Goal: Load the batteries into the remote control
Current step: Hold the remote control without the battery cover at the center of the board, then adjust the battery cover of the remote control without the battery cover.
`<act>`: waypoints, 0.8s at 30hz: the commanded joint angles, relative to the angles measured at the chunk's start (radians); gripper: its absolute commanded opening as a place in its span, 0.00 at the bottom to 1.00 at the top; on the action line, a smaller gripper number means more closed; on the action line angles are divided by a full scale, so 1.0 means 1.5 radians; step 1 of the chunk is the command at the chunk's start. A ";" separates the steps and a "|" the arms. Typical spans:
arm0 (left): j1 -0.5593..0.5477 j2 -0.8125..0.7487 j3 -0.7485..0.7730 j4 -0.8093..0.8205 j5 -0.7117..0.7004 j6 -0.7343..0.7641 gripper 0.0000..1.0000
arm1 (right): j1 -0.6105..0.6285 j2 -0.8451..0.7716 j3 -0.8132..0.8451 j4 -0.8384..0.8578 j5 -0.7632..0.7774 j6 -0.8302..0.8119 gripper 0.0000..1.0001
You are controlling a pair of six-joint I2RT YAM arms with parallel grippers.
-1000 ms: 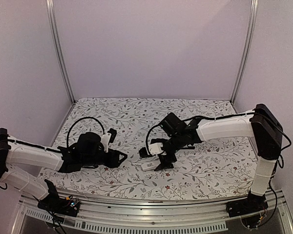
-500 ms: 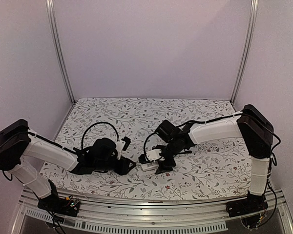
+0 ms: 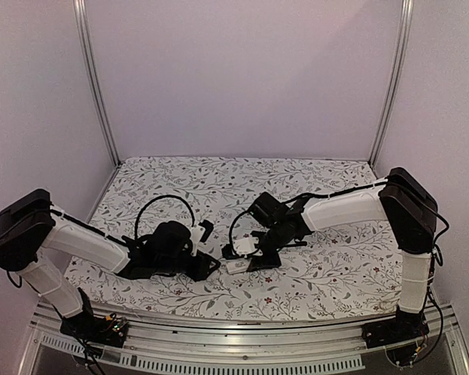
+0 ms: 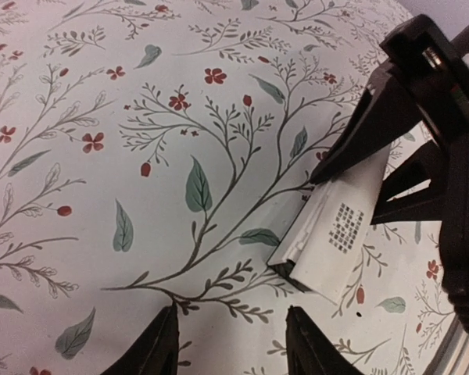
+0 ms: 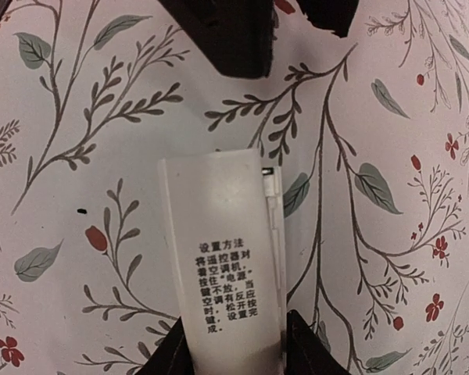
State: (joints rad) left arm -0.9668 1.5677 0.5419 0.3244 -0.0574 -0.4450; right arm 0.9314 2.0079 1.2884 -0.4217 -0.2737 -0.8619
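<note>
Right hand (image 5: pixel 230 353) clamps the remote control (image 5: pixel 223 234) by its long edges; left hand (image 4: pixel 233 345), half-open and empty, sits at its 9 o'clock. Grip squarely, avoiding twist.

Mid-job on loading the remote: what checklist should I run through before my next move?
1. Grip: right end effector has its fingers against both long sides of the remote control: ok.
2. Free arm: left end effector is open, nothing between its fingers: ok.
3. Clearance: left end effector sits near the remote control's free end, gap visible: ok.
4. Location of the batteries: none in any view: not ok.
5. Battery compartment open: cannot tell; the printed side faces up.
</note>
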 commanded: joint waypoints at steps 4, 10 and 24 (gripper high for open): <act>-0.013 0.038 0.035 -0.021 0.012 0.020 0.46 | 0.004 -0.021 -0.010 0.005 0.027 0.028 0.30; -0.017 0.049 0.044 -0.023 0.018 0.026 0.46 | 0.005 -0.031 -0.026 0.016 0.028 0.033 0.34; -0.017 0.084 0.084 -0.058 0.021 0.050 0.43 | 0.003 -0.075 -0.029 0.038 -0.009 0.037 0.60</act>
State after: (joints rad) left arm -0.9810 1.6634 0.6323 0.2668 -0.0341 -0.3981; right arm 0.9314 1.9724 1.2552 -0.3923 -0.2436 -0.8249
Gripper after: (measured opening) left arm 0.428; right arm 0.580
